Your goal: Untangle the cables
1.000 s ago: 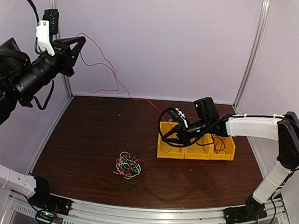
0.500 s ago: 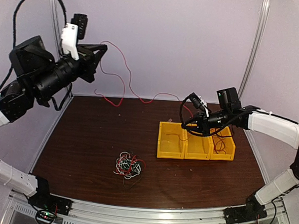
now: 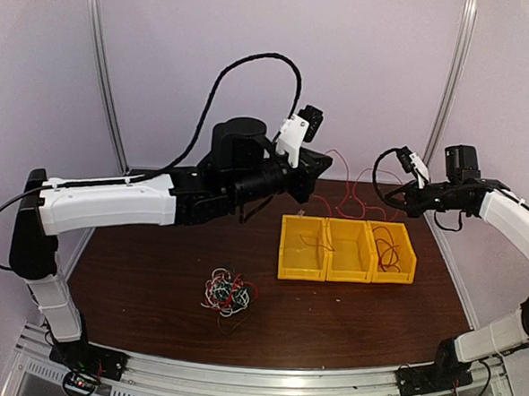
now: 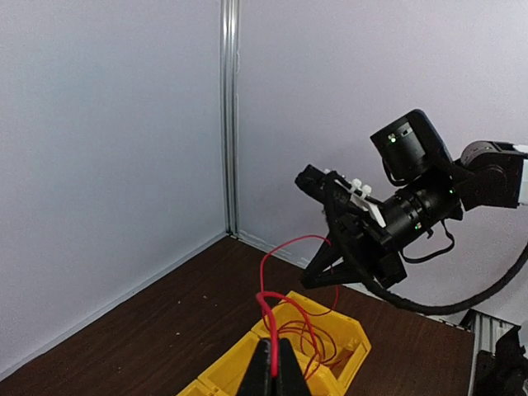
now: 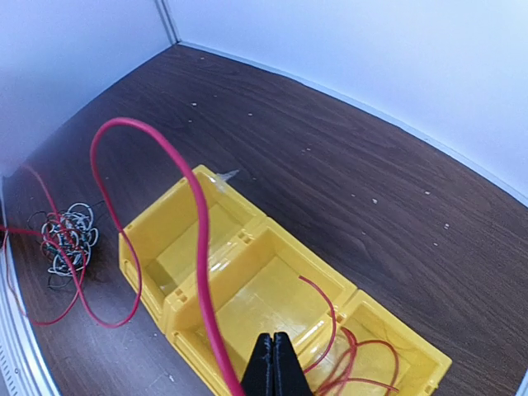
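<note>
Tangled bundle of cables [image 3: 227, 293] is lying on the table [image 3: 143, 271], well below both sets of jaws and off to their left, touching neither. 3 yellow bins [image 3: 345, 275] are sitting in 1 row under the jaws, with a few loose wires lying inside. Left gripper [image 4: 271, 363] is hanging above the left bin, jaws pinched fully together on 1 red wire [image 5: 200, 256]. Right gripper [image 5: 270, 363] is hovering above the right bin's far side, jaws also squeezed tight on that same wire. The wire is sagging in loops between the 2 grippers, over the bins.
</note>
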Controlling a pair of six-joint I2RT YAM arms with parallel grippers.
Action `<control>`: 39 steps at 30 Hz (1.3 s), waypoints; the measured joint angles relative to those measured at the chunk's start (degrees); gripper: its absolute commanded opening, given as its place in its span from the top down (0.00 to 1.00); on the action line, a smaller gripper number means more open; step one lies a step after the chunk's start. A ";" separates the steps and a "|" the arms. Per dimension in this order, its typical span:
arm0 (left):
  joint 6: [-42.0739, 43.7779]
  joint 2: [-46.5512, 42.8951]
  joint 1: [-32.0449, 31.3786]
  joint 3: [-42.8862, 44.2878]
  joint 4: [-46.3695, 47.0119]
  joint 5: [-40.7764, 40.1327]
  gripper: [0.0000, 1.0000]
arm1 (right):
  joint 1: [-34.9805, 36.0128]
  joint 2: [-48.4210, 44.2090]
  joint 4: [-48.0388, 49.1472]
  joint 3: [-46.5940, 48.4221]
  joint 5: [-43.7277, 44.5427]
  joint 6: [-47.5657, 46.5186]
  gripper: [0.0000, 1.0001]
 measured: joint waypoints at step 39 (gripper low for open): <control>-22.62 42.99 -2.16 36.44 16.63 7.96 1.00 | -13.11 -11.15 -17.00 -5.14 -2.56 -18.14 0.23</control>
